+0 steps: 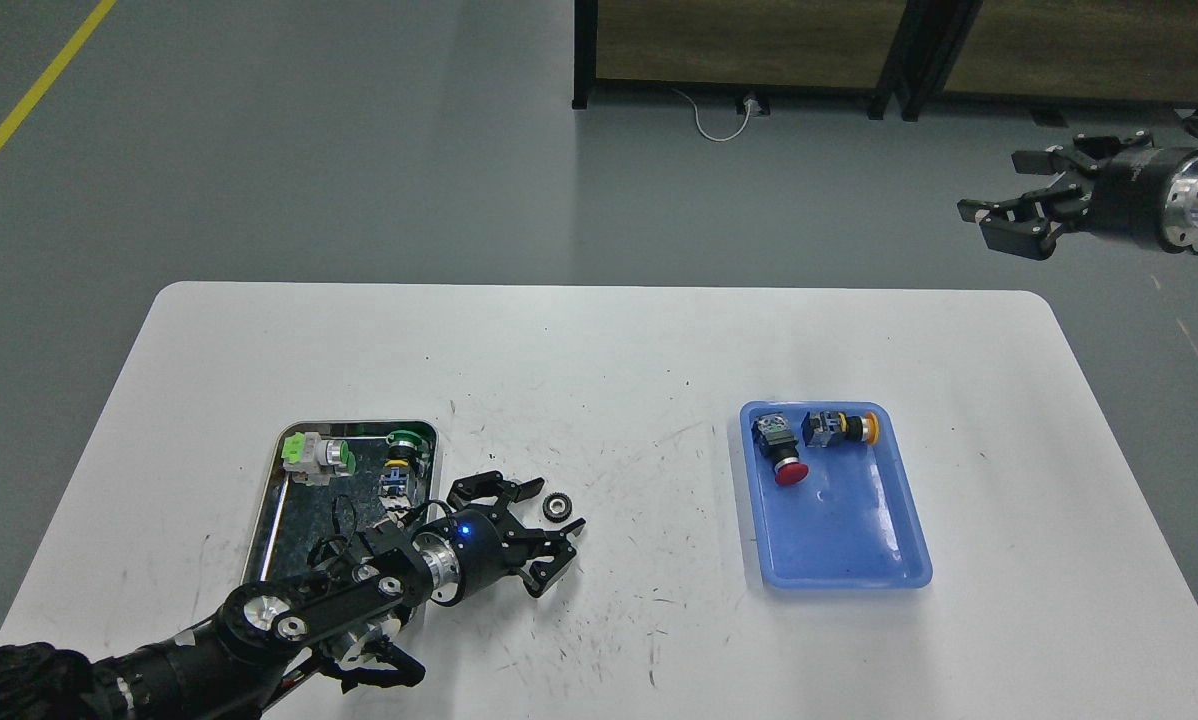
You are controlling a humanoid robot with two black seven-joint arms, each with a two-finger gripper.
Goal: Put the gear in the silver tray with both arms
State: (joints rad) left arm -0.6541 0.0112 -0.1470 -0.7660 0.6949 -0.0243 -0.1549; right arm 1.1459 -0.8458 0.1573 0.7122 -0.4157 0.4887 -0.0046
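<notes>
A small black gear (556,507) lies on the white table (599,350) just right of the silver tray (271,500). The tray holds a green-and-white switch (314,457) and a green-capped button part (406,447). My left gripper (549,520) is open, low over the table, its fingers on either side of the gear without closing on it. My left arm crosses the tray's near right corner. My right gripper (1004,207) is open and empty, raised beyond the table's far right corner.
A blue plastic tray (849,530) stands at the right with a red push button (781,455) and a yellow-capped button (839,427) in its far end. A black-framed partition (889,50) stands on the floor behind the table.
</notes>
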